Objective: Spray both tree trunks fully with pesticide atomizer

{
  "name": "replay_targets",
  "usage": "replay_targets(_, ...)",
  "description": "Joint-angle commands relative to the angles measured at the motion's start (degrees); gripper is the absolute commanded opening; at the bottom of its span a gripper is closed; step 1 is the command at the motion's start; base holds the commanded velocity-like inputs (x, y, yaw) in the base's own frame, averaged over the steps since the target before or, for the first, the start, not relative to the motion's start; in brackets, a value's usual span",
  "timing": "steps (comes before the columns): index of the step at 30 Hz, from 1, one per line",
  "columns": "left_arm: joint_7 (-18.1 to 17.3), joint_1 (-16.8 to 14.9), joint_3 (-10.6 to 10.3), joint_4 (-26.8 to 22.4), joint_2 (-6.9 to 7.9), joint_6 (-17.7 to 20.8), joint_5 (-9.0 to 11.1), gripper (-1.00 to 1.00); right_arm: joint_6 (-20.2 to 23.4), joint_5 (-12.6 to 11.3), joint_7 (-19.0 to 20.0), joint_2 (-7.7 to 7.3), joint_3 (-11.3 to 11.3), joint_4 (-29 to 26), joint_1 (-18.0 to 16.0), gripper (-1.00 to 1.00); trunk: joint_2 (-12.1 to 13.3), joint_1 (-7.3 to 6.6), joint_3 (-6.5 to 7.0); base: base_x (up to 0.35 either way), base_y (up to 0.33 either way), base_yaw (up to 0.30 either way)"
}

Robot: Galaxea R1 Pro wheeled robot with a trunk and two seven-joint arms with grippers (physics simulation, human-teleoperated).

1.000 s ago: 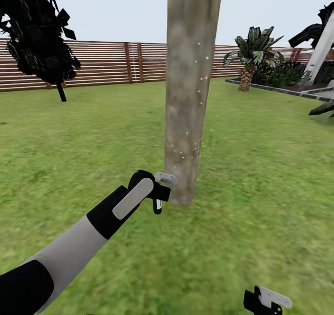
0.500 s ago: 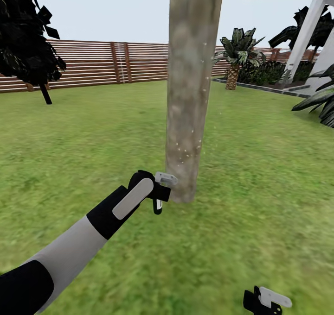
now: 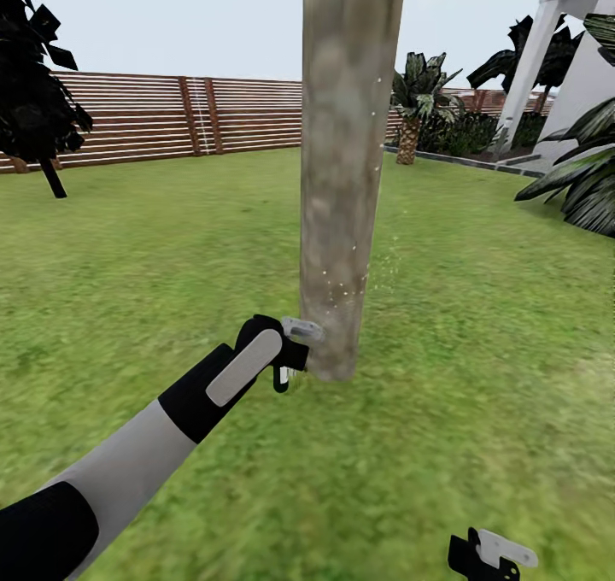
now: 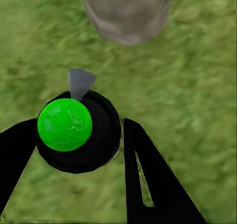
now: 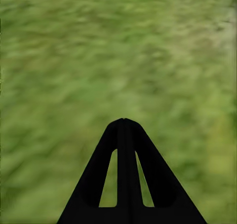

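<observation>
A thick mottled grey-brown tree trunk rises from the lawn straight ahead; its crown is above the picture. Tiny white pesticide specks dot its lower part, and a few hang to the right of the trunk. My left gripper is shut on the pesticide atomizer, just left of the trunk's foot and close to the bark. In the left wrist view the atomizer is a black round body with a green top between the black fingers, facing the trunk base. My right gripper hangs low at the right, fingers together over grass.
Green lawn lies all around. A brown slatted fence runs along the back. A black-leaved thin tree stands far left. A palm-like plant, a white house corner and striped leaves are at the right.
The whole view has shifted: fence, palm and black tree slid left and the house came in at the right, so the camera moved. The left gripper keeps the atomizer by the trunk.
</observation>
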Motion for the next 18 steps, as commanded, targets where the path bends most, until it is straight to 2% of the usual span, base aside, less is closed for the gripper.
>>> replay_targets(1,2.79,-0.06,-0.02,0.05,-0.09,0.06,1.26,-1.0,-0.09,0.55,-0.14,0.05,-0.11,0.0,-0.03,-1.0,-0.02,-0.01,-0.05,0.003,0.003,-0.006)
replay_targets(4,6.57,-0.57,0.08,0.45,-0.7,0.06,2.13,-1.0,-0.04,0.51,-0.14,0.05,-0.04,0.02,-0.03,-1.0,-0.02,-0.01,-0.05,0.001,0.001,-0.003)
replay_targets(5,8.29,-1.11,0.06,1.14,-1.3,0.06,3.15,-1.0,0.03,0.49,-0.14,0.05,-0.02,0.06,-0.03,-1.0,-0.02,-0.01,-0.05,0.0,0.0,0.0)
replay_targets(9,10.6,-6.77,0.1,5.52,-2.68,0.06,6.97,-1.0,0.1,0.47,-0.14,0.0,-0.05,0.21,-0.03,-1.0,-0.02,-0.01,-0.05,0.0,0.0,0.0)
replay_targets(10,10.84,-9.21,0.08,7.42,-3.37,0.06,8.58,-1.0,0.14,0.47,-0.14,-0.02,-0.07,0.24,-0.03,-1.0,-0.02,-0.01,-0.05,0.0,0.0,0.0)
replay_targets(14,11.32,-15.83,0.06,12.16,-4.99,0.06,11.04,-1.0,0.17,0.46,-0.21,-0.03,-0.08,0.26,-0.03,-1.0,-0.02,-0.01,-0.05,0.0,0.0,0.0)
replay_targets(16,11.46,-21.72,0.02,15.94,-5.55,0.06,14.96,-1.0,0.24,0.46,-0.22,-0.03,-0.09,0.27,-0.03,-1.0,-0.02,-0.01,-0.05,0.0,0.0,0.0)
replay_targets(18,11.5,-27.12,-0.01,19.26,-5.77,0.06,17.97,-1.0,0.29,0.46,-0.23,-0.03,-0.09,0.27,-0.03,-1.0,-0.02,-0.01,-0.05,0.0,0.0,0.0)
